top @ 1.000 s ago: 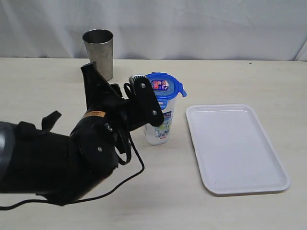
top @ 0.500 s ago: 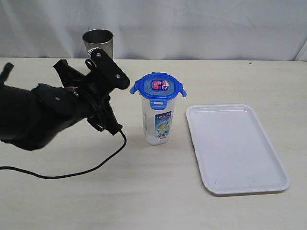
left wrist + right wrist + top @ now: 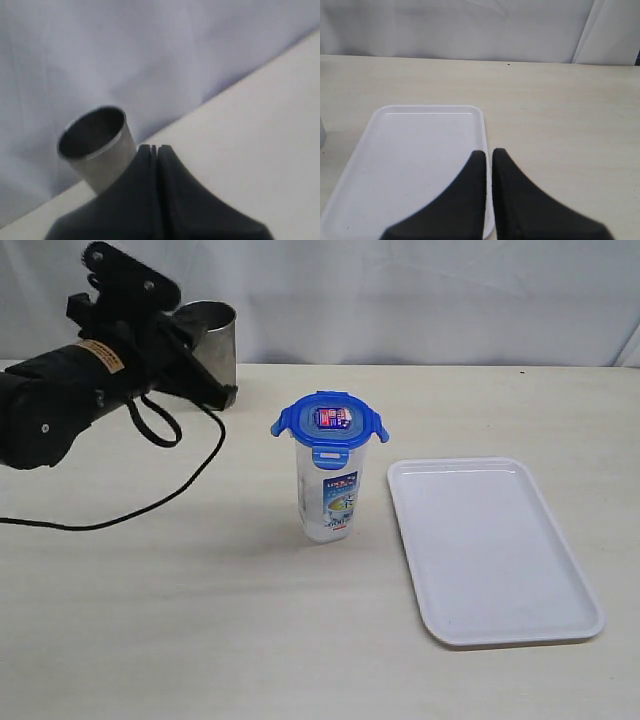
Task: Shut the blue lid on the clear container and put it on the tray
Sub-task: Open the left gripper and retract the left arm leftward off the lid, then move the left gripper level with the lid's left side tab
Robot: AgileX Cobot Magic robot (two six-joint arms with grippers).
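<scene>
Container of clear plastic stands upright near the middle of a cream table, its blue lid seated on top with the side flaps splayed outward. It sits just beside the white tray and apart from it, not on it. At the far left edge of the table, the left arm is raised in front of a grey steel cup, a black cable trailing from it across the tabletop. The left gripper is pressed fully together and holds nothing, its tips close to the cup's side. The right gripper is likewise closed to a thin slit and empty, held clear of the tray. A white cloth backdrop hangs behind.
</scene>
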